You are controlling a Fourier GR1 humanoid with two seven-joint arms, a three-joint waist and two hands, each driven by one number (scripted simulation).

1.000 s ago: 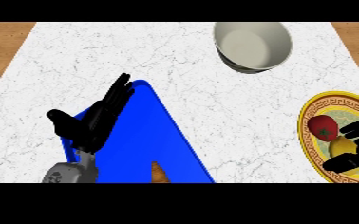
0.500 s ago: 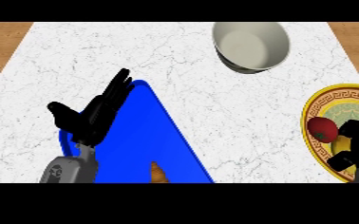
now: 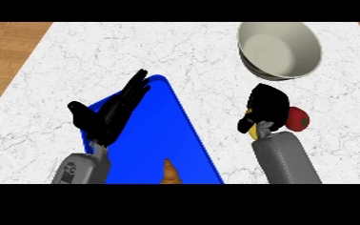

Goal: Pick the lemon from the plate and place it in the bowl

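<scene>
Inside the curled black fingers [image 3: 262,106] of your right hand [image 3: 265,108], only a sliver of yellow shows at the lower left edge: that is the lemon [image 3: 252,129], carried above the counter [image 3: 204,57] and mostly hidden by the hand. The fingers are wrapped round it, so you cannot judge how much of the fruit is actually enclosed. A red round fruit [image 3: 298,118] sits just beside the hand on its right; whether it touches the fingers cannot be told. The bowl [image 3: 280,50] stands just beyond the hand, toward the far edge, its near rim close to the knuckles.

Your risks from here, as a judgement: approach too low and the knuckles could catch the bowl's near rim and push it; open the hand before it is over the hollow and the lemon could land on the counter and roll.

Your left hand [image 3: 111,114] rests open, fingers up, over the blue board [image 3: 169,133].
</scene>
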